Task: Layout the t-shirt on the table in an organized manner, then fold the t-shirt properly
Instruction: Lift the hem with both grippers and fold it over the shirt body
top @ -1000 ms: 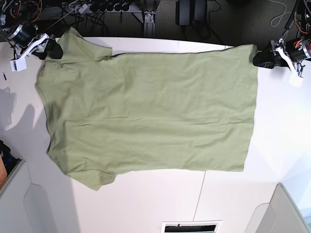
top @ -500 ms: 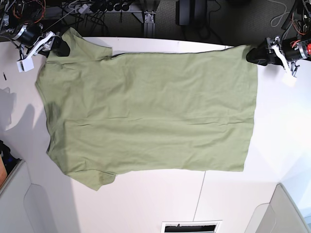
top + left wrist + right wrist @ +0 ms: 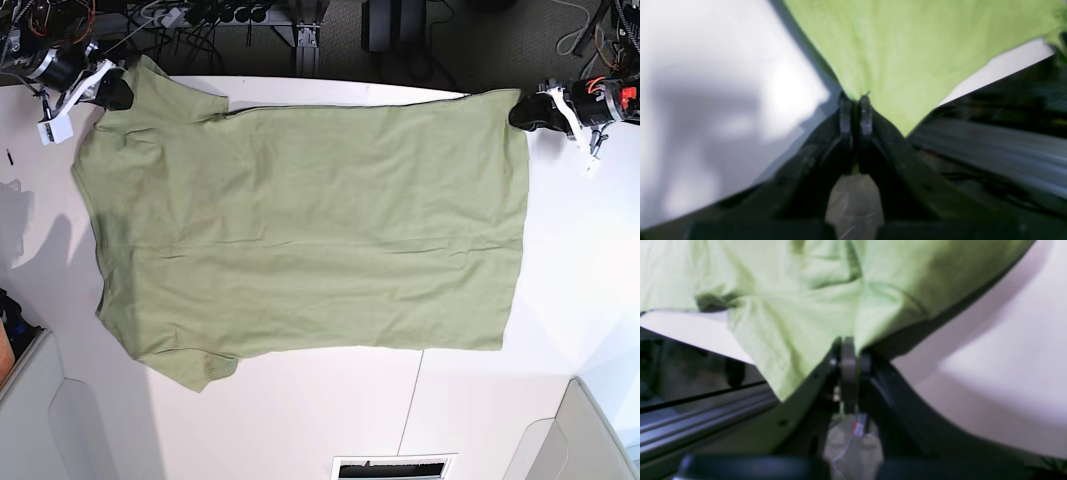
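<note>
On table (image 3: 300,420): shirt (image 3: 300,220) spread flat, 2 far corners at back edge. Left gripper (image 3: 856,111) clenched on hem corner; right gripper (image 3: 847,355) clenched on sleeve. Risk: thin pinch slips, uneven pull skews cloth, corner drops off edge.

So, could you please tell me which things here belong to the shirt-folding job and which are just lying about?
Part of the job:
- t-shirt
- table
- left gripper, shut on the shirt's far hem corner
- right gripper, shut on the shirt by the far sleeve

Just lying about:
- cables beyond the table
</note>
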Action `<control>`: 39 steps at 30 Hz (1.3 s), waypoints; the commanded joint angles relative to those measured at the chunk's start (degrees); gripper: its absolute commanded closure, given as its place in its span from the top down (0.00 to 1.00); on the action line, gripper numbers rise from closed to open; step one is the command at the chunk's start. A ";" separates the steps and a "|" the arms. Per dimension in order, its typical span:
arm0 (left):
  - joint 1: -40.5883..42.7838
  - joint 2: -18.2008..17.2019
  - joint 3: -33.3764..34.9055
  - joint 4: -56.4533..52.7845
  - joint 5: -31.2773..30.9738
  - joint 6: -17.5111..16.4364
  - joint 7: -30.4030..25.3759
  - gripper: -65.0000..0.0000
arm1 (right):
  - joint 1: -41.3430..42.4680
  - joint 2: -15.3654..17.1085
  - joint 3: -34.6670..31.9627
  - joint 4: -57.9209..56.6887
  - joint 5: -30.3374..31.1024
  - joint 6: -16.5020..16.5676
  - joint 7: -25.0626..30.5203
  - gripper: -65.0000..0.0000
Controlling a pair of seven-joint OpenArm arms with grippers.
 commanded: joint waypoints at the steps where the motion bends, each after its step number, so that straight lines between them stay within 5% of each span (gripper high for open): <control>1: -0.02 -1.70 -1.55 1.07 0.07 0.51 0.09 0.00 | 0.37 0.90 1.03 2.32 1.33 0.22 0.94 0.00; 8: -4.81 -2.32 -2.32 1.88 -1.57 0.51 -1.79 0.00 | 6.54 1.33 1.55 4.52 0.13 0.22 0.98 0.00; 15: -11.37 -1.36 -1.62 1.03 5.46 0.51 -7.67 0.00 | 14.75 1.38 1.53 1.07 -0.92 0.22 1.46 0.00; 22: -17.57 -1.16 7.76 -1.90 15.54 0.51 -17.66 0.00 | 22.75 1.29 0.81 -8.31 -2.34 0.22 3.76 0.00; 28: -23.96 -0.46 13.94 -6.49 18.82 0.51 -19.32 0.00 | 27.52 1.18 -1.07 -14.53 -2.95 0.22 4.22 0.00; 30: -25.31 -0.24 14.29 -7.76 19.98 0.51 -19.39 0.21 | 28.44 1.16 -1.62 -15.41 -3.93 0.20 4.28 0.05; 33: -26.23 -0.24 14.27 -8.70 20.33 0.51 -19.30 0.51 | 28.74 1.20 -1.79 -15.61 -4.24 -0.04 4.39 0.43; 34: -26.23 -0.26 14.27 -8.68 20.09 0.51 -18.64 0.53 | 28.79 1.22 -1.77 -15.50 -4.24 -0.04 4.35 0.49; 39: -27.10 -0.44 13.38 -8.57 11.30 0.51 -7.93 0.53 | 27.45 1.18 1.38 -11.52 -2.93 0.00 2.62 0.50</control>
